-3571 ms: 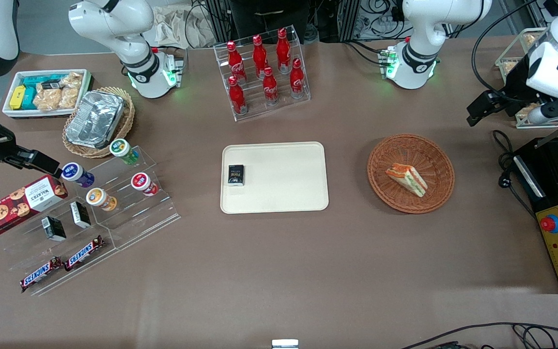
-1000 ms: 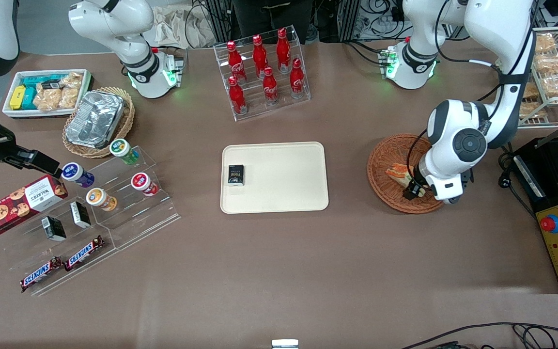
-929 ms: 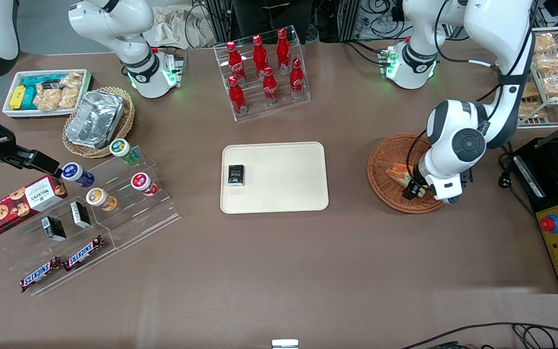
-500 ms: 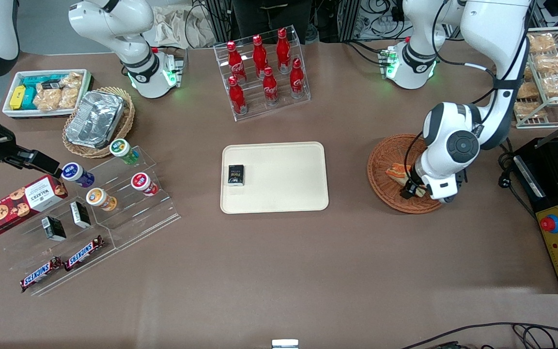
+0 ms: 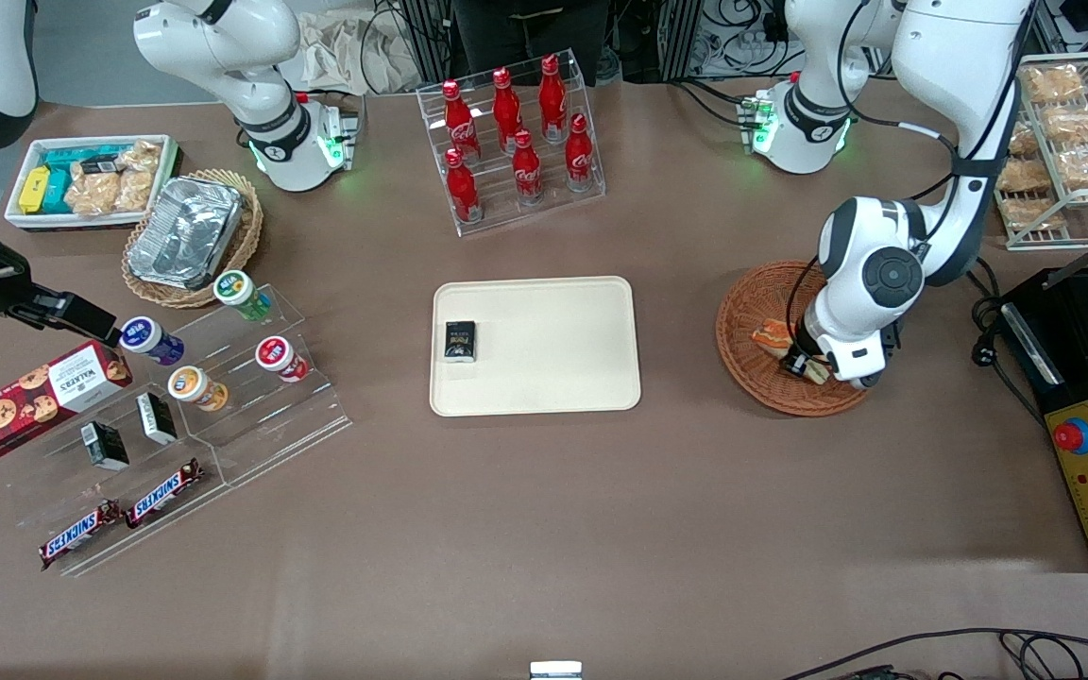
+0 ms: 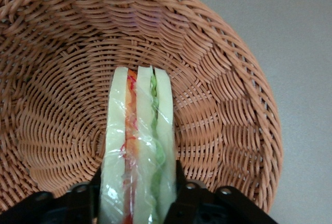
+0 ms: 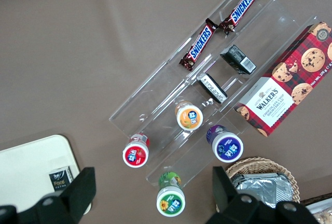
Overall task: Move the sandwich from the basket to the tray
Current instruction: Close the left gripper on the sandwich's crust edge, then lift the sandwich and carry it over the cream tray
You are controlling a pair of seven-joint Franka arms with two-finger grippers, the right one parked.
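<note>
The tool (image 6: 136, 193) grips the sandwich (image 6: 137, 146) between its 2 fingers (image 6: 179, 190), still in the basket (image 6: 218, 110); the tray (image 5: 553, 378) lies well apart.

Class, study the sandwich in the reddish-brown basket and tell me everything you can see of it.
The sandwich is a wedge of white bread slices with red-orange and green filling layers showing along its cut edge, wrapped in clear film. It stands on edge on the woven floor of the basket; it has not been lifted yet. The gripper is shut on it, one of the black fingers pressing each bread face. The tray lies toward the parked arm's end.
</note>
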